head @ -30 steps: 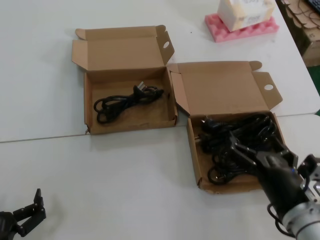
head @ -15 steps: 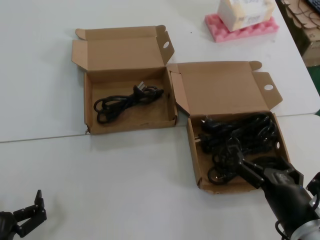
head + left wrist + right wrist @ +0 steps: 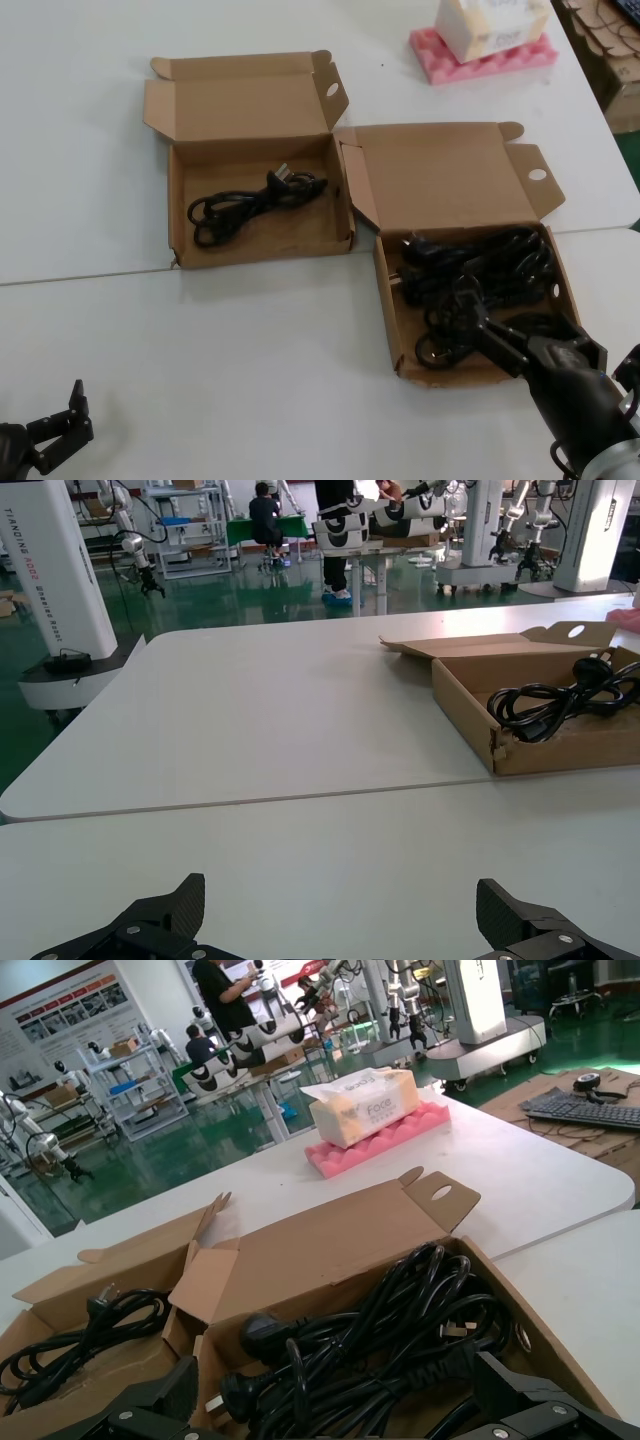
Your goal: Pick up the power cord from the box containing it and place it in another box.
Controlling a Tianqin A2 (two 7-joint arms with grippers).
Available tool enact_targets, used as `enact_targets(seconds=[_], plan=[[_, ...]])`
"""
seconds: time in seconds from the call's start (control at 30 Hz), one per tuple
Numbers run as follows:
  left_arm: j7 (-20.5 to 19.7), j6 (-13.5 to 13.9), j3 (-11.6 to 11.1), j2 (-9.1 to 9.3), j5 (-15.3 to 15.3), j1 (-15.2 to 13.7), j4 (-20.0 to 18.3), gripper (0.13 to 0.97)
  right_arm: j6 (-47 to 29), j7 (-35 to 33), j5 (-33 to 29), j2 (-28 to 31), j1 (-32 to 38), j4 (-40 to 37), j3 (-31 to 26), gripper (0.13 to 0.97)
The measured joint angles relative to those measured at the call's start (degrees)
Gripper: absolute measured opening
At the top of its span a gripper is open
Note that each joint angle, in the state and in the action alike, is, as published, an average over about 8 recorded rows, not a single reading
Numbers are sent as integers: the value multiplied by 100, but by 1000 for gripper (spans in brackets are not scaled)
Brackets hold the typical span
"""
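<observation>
Several black power cords (image 3: pixel 470 270) lie tangled in the larger cardboard box (image 3: pixel 384 300) on the right, its lid folded back. My right gripper (image 3: pixel 532 338) is open over the near end of this box. In the right wrist view its fingers straddle the cord pile (image 3: pixel 400 1320) and hold nothing, with the gripper (image 3: pixel 340 1405) well above it. The smaller box (image 3: pixel 175 210) stands to the left and farther back, holding one looped cord (image 3: pixel 255 200). My left gripper (image 3: pixel 50 430) is parked open over bare table at the near left, also seen as (image 3: pixel 340 920).
A pink foam pad with a tissue pack (image 3: pixel 483 45) sits at the table's far right. Stacked cardboard (image 3: pixel 610 50) lies beyond the right edge. A seam (image 3: pixel 150 272) runs across the table just in front of the smaller box.
Over the past second my right gripper drew back from the middle of the cord pile toward the box's near end, then held still. The left arm has not moved.
</observation>
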Motion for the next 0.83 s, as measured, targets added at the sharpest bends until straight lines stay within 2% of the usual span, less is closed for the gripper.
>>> enact_targets(seconds=[0.83], plan=[[0,0,0,0,0,0,0,966,0,0,0,0,0,0,0,966]])
